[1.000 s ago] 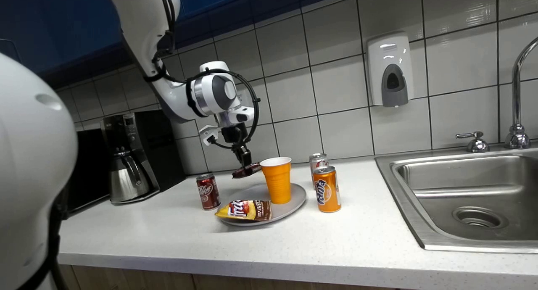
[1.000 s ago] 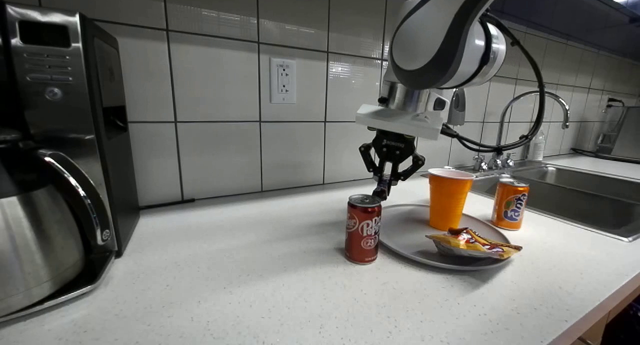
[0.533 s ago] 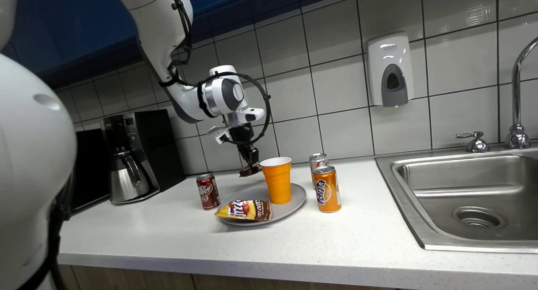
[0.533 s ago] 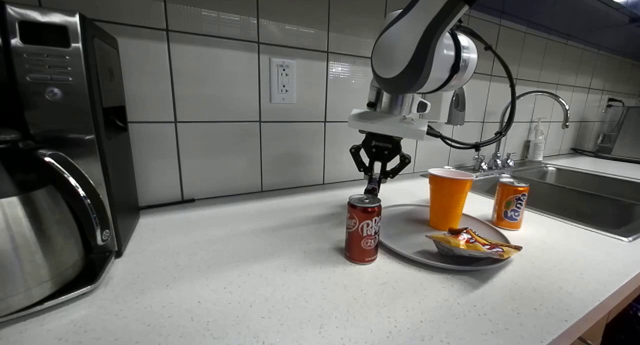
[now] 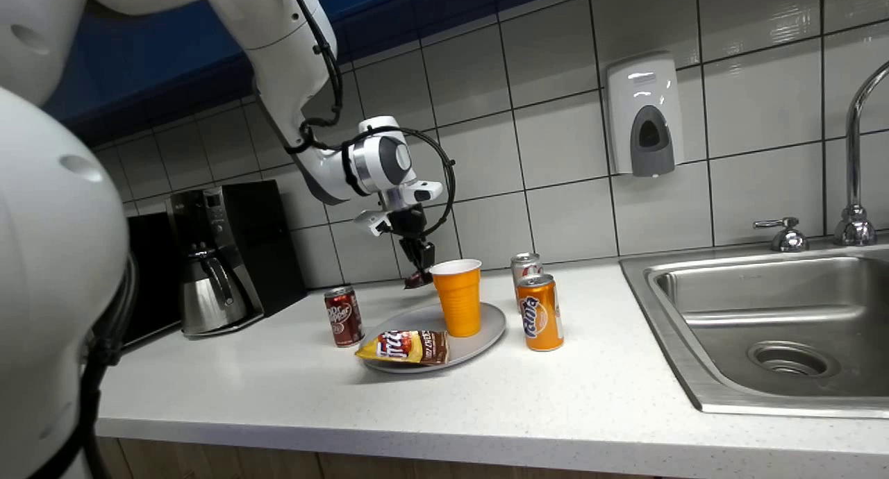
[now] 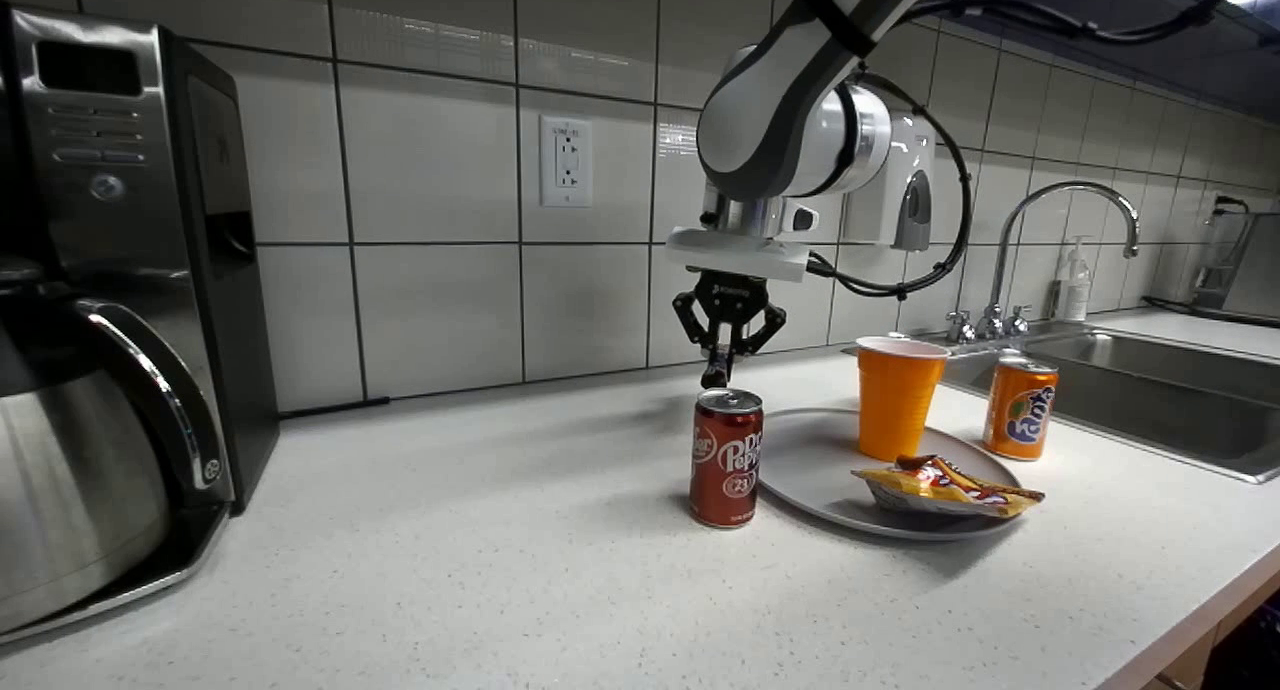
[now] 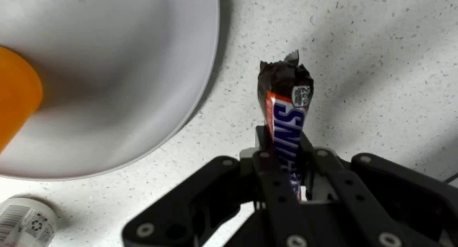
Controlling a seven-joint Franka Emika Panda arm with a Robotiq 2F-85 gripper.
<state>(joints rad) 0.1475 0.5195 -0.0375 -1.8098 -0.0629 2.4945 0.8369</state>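
My gripper (image 7: 284, 141) is shut on a dark-wrapped Snickers bar (image 7: 286, 111), whose crimped end sticks out past the fingertips in the wrist view. In both exterior views the gripper (image 5: 421, 262) (image 6: 722, 358) hangs above the counter near the wall, and the bar (image 5: 417, 280) (image 6: 715, 375) is held off the surface. A grey plate (image 5: 399, 321) (image 6: 800, 450) (image 7: 150, 78) lies beside it. On the plate stand an orange cup (image 5: 458, 302) (image 6: 900, 400) (image 7: 16, 93) and a yellow-brown snack bag (image 5: 410, 347) (image 6: 945, 490). The bar is outside the plate's rim in the wrist view.
A Dr Pepper can (image 5: 343, 317) (image 6: 726, 460) stands next to the plate. A Fanta can (image 5: 540, 314) (image 6: 1020, 410) and a silver can (image 5: 523, 264) stand on the cup's far side. A coffee maker (image 5: 243, 257) and a sink (image 5: 764, 291) flank the counter (image 5: 278, 389).
The gripper, with the bar held throughout, has shifted toward the tiled wall, and the bar has turned with it. The plate, cup, bag and cans have not moved.
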